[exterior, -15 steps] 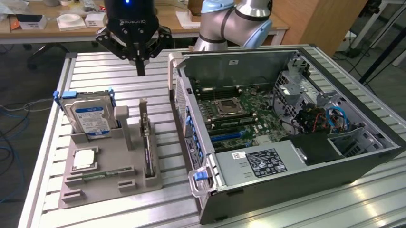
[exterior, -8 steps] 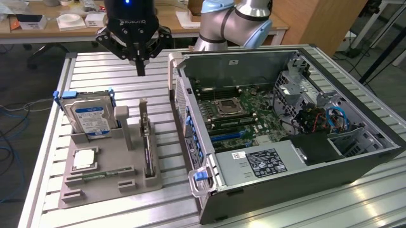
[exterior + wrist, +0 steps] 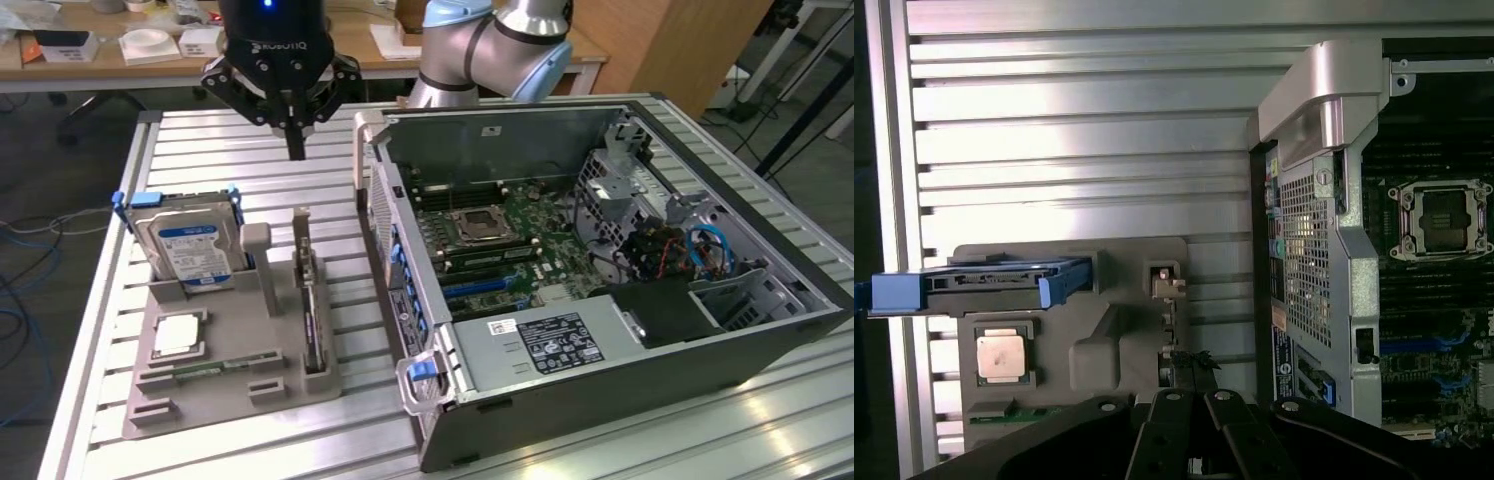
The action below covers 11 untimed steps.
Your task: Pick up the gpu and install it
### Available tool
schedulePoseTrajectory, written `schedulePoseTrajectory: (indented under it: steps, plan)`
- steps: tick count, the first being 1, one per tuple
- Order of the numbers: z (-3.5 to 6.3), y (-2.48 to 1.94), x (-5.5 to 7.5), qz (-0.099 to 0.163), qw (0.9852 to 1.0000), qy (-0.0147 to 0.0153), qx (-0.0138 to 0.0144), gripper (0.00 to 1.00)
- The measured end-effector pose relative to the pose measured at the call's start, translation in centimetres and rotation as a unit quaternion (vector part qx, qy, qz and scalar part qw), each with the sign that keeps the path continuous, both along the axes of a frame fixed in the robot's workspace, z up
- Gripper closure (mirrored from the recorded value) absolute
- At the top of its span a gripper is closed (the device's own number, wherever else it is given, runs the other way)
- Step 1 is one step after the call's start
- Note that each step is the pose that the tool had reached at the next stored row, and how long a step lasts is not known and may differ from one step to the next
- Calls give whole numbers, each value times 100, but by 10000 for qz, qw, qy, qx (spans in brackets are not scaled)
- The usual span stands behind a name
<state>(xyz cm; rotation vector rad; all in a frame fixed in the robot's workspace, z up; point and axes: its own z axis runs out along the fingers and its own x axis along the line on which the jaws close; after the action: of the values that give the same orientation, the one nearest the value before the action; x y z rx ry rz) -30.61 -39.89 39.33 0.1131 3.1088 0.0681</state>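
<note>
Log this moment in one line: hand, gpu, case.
hand: shut, empty, over table | gpu: upright in holder, untouched | case: open, gpu not installed

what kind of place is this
Probably a robotics lab or workshop: a robot arm over a slatted metal table, an opened computer case beside a grey holder of parts, and cluttered wooden desks behind.

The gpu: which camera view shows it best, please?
The exterior view. There the gpu stands upright on its edge in a slot of the grey holder, with its height and length both visible. The wrist view looks down on the gpu, so there you see its thin top edge and bracket end.
</note>
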Motion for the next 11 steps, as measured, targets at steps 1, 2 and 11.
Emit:
schedulePoseTrajectory:
  steps: [1, 2, 11]
  plan:
    - [0, 0, 0, 0, 10000, 0, 0, 89]
    - [0, 0, 0, 0, 10000, 0, 0, 89]
    - [0, 0, 0, 0, 10000, 0, 0, 71]
